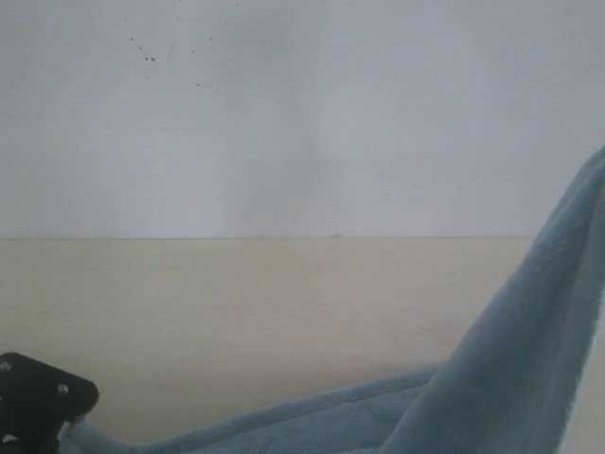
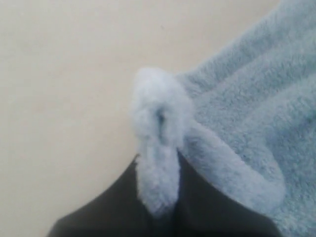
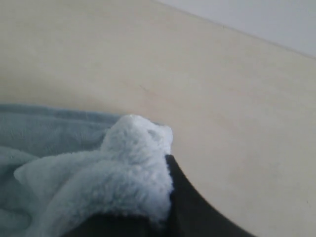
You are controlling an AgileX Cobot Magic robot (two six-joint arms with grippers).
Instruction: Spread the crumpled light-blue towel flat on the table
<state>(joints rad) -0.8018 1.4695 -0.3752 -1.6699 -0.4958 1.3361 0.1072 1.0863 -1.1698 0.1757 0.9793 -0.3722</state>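
The light-blue towel [image 1: 492,378] runs along the near edge of the beige table [image 1: 265,303] and rises steeply out of frame at the right in the exterior view. My left gripper [image 1: 38,402] sits low at the bottom left, at the towel's end. In the left wrist view a bunched corner of the towel [image 2: 158,143] is pinched between the dark fingers [image 2: 113,207] of the left gripper [image 2: 158,197]. In the right wrist view another bunched corner of the towel [image 3: 133,168] is clamped in my right gripper [image 3: 153,217], held above the table [image 3: 222,98]. The white tag is hidden.
A white speckled wall [image 1: 284,113] stands behind the table's far edge. Bare tabletop stretches across the middle and left of the exterior view.
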